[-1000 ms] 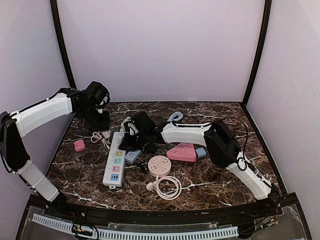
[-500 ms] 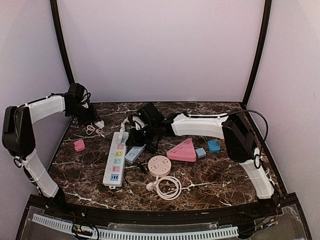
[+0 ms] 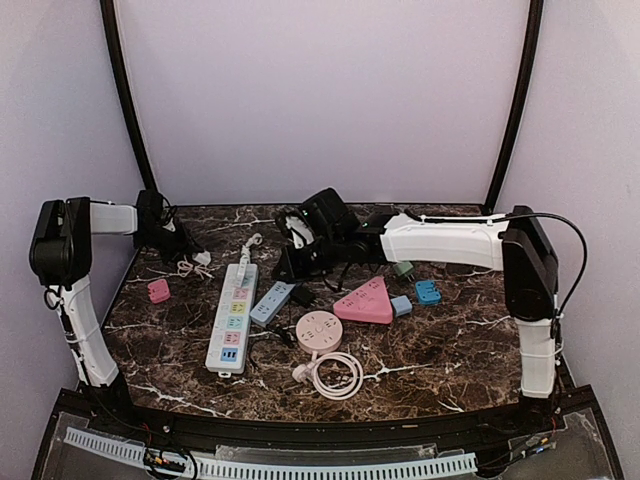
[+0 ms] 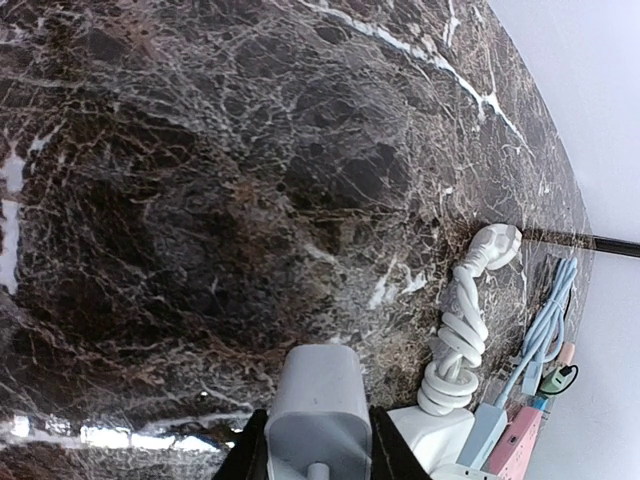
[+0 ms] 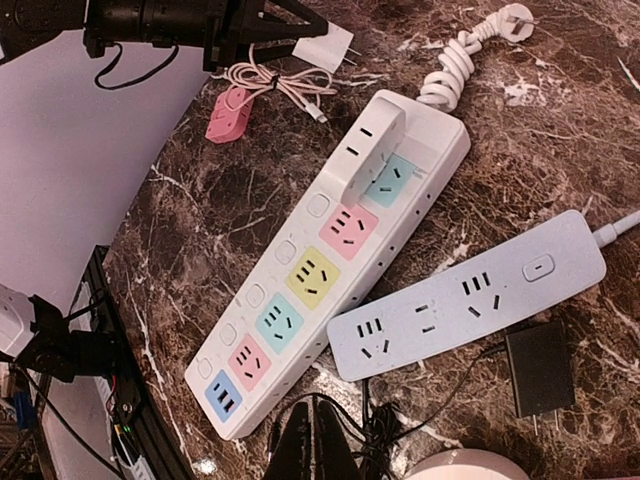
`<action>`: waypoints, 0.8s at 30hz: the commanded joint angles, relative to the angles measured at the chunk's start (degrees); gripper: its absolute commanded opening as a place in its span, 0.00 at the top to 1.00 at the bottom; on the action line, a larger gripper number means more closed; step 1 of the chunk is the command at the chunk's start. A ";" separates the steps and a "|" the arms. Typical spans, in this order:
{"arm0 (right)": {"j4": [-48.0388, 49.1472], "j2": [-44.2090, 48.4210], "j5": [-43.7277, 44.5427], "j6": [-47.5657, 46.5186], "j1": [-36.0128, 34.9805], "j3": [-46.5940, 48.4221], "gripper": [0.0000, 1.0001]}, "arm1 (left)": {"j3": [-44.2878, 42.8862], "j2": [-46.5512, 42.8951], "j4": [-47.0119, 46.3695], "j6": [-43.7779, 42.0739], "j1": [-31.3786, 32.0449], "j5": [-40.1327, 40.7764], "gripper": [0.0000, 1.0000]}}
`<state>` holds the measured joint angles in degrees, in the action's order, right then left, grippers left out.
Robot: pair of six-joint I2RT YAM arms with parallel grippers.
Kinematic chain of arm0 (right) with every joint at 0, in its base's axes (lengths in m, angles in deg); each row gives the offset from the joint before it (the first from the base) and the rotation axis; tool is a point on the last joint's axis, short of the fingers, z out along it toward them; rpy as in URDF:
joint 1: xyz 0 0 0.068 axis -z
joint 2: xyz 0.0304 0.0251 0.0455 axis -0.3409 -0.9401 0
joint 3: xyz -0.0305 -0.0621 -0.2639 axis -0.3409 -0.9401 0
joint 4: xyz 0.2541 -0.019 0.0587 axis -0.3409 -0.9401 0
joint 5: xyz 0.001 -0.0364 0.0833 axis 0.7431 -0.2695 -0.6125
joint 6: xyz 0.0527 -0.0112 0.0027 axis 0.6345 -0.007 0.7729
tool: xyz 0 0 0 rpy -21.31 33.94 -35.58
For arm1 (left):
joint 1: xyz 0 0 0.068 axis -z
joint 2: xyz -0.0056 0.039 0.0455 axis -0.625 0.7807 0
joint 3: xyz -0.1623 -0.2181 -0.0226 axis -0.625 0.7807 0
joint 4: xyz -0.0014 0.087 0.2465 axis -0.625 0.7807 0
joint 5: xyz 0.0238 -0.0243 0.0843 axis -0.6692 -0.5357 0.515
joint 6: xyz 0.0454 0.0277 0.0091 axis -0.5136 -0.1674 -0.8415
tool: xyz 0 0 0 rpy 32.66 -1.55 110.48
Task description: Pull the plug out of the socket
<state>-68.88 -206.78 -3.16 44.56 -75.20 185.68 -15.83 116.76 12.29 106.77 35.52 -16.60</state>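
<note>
White plug point(image 4: 315, 400) clamped in left gripper point(image 4: 318, 452), half cut off below; right gripper point(image 5: 315, 445) pinched empty, mostly out of frame

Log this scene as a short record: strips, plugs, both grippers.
white strip: coloured sockets, white adapter plugged in at cord end
left gripper: shut on white charger, away from white strip
right gripper: shut, nothing seen in it
loose: black adapter beside blue strip

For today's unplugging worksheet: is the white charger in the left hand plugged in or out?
Out: the left hand holds the white charger clear of the power strip, prongs bare.
</note>
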 commanded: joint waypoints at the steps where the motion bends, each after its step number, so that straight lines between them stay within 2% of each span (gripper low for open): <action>1: 0.89 2.38 1.38 -1.18 0.84 -2.78 0.98 | -0.96 0.81 -1.42 -1.05 -1.43 -2.62 0.77; 4: 0.72 2.39 1.24 -1.18 0.91 -3.21 0.98 | -0.69 1.11 -0.86 -1.75 -1.92 -1.48 0.70; 14: -0.32 2.13 2.75 -1.36 0.95 -2.97 0.97 | -2.77 0.24 7.03 -5.37 -2.29 9.28 0.35; 18: -0.41 2.06 3.17 -1.36 0.95 -2.97 0.97 | -3.09 -2.80 9.29 -6.30 -2.20 14.71 0.27; 24: -0.54 1.85 3.96 -1.53 1.12 -2.97 0.96 | -2.84 -9.12 12.74 -7.79 -0.79 22.31 0.23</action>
<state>-69.72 -206.65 -0.62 43.71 -74.39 182.59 -17.73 115.27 20.77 101.04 33.75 -1.33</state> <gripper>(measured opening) 0.037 0.760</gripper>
